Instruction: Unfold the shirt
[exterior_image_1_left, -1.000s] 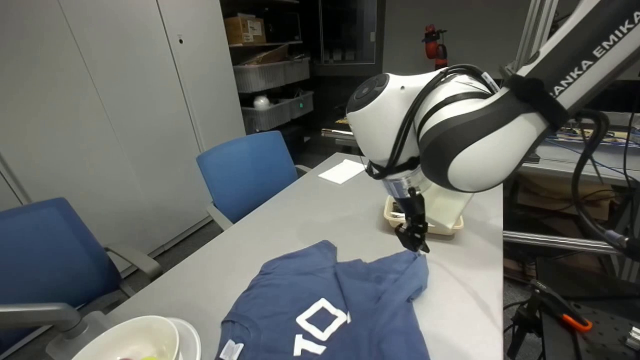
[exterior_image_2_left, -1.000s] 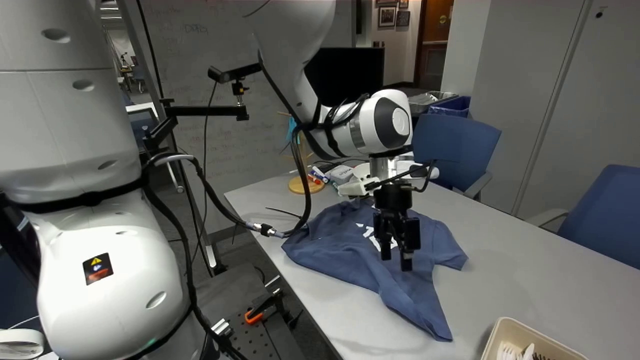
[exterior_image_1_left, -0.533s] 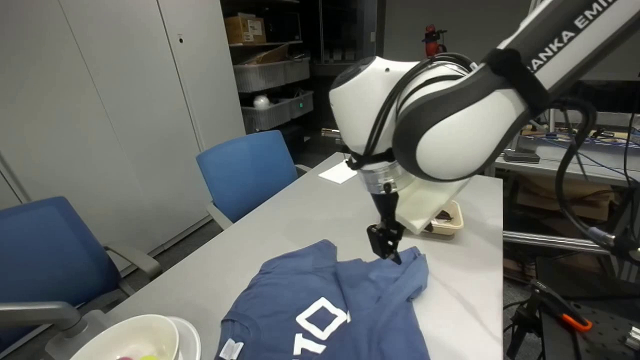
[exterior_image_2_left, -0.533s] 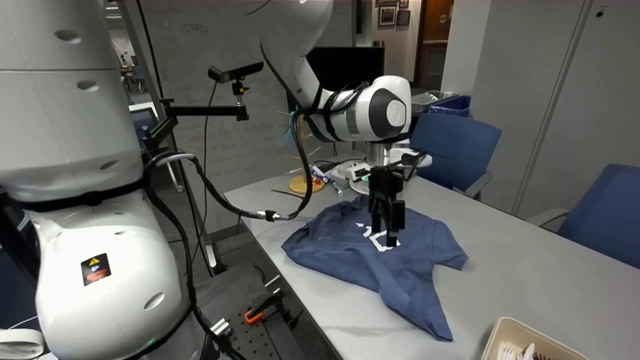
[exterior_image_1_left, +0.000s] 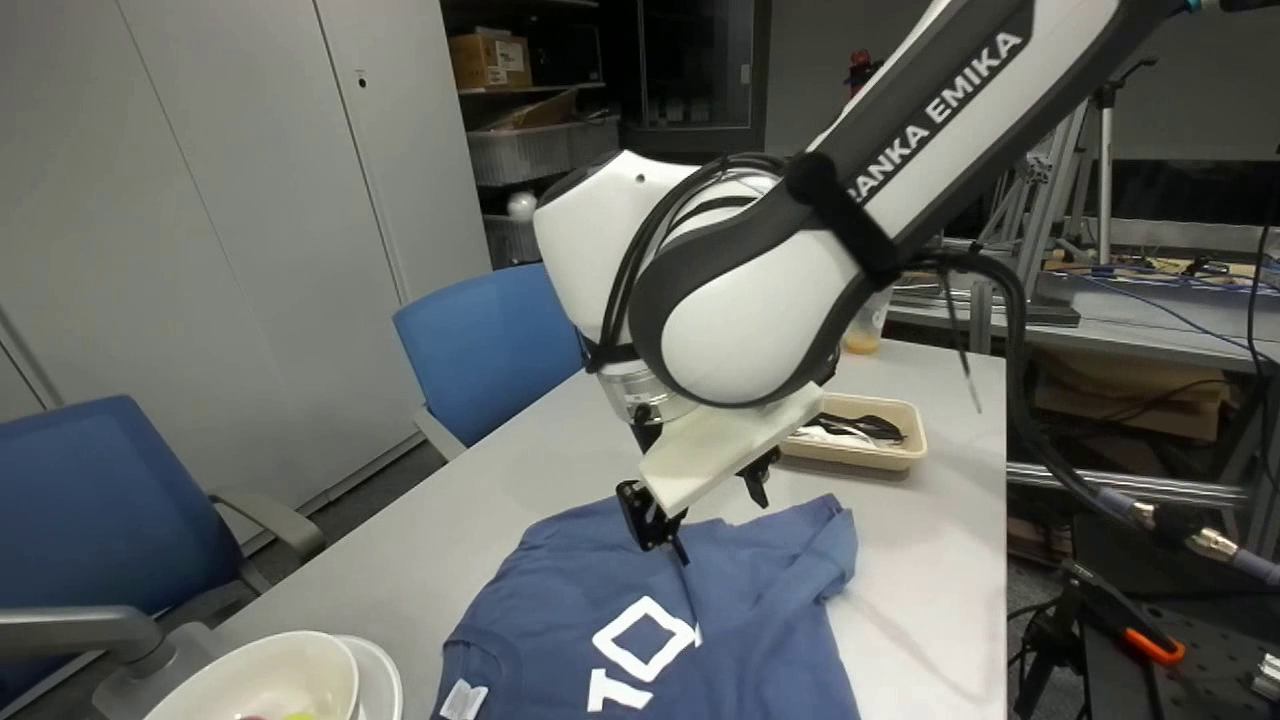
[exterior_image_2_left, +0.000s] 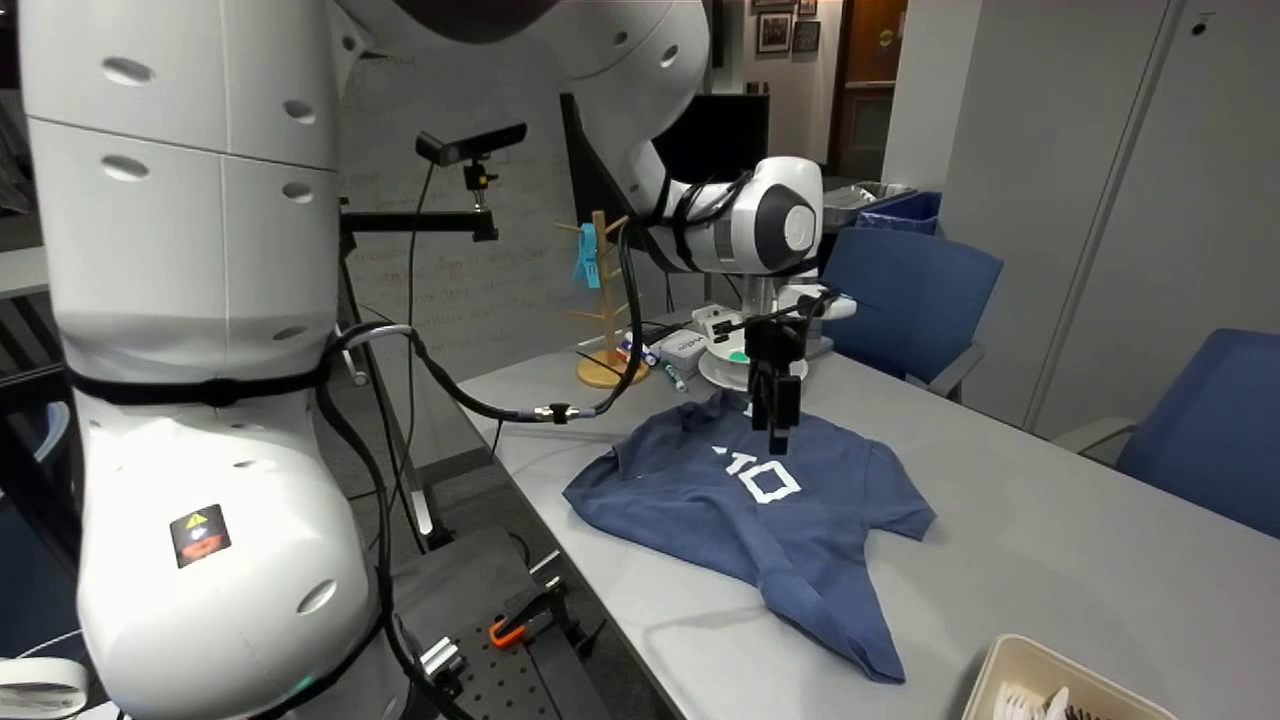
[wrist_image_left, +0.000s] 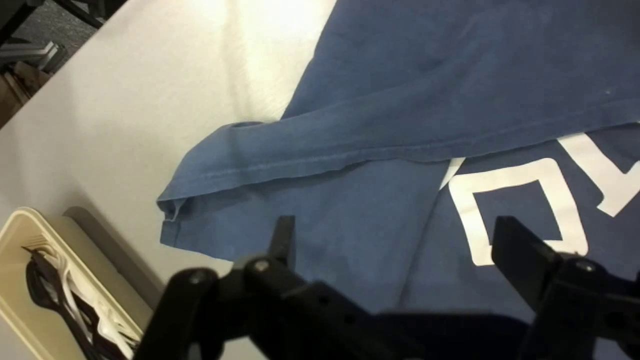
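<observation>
1. Inspected black two-fingered claw (wrist_image_left: 396, 235). Found jaws spread wide apart.
2. Located directly beneath the claw: navy-blue cloth T-shirt (exterior_image_2_left: 690, 530) with large white printed lettering (wrist_image_left: 559, 200), lying on a pale-grey table (exterior_image_2_left: 1060, 540), with a hemmed flap (wrist_image_left: 325, 140) folded across part of the front.
3. Noted left of the claw in the wrist view, near the shirt: beige rectangular tray (wrist_image_left: 97, 265). Found inside: black plastic cutlery (wrist_image_left: 39, 287) and white plastic cutlery (wrist_image_left: 110, 332).
4. Noted well apart from the claw, lower left in an exterior view: off-white round bowl (exterior_image_1_left: 290, 672). Found inside: a pinkish-red item (exterior_image_1_left: 253, 717) and a yellow-green item (exterior_image_1_left: 300, 716), too little visible to identify. Found just beside, partly hidden by the bowl: white round plate (exterior_image_1_left: 383, 690).
5. Noted beyond the claw in an exterior view, partly hidden by the white-and-black robot arm (exterior_image_1_left: 770, 315): translucent cup (exterior_image_1_left: 868, 318) with amber contents low down.
6. Compared with one second ago: found the claw turned and shifted away from the shirt corner nearest the tray, toward the lettering. Found tray contents more exposed, and the cup newly visible behind the arm. Found the shirt unchanged in outline.
</observation>
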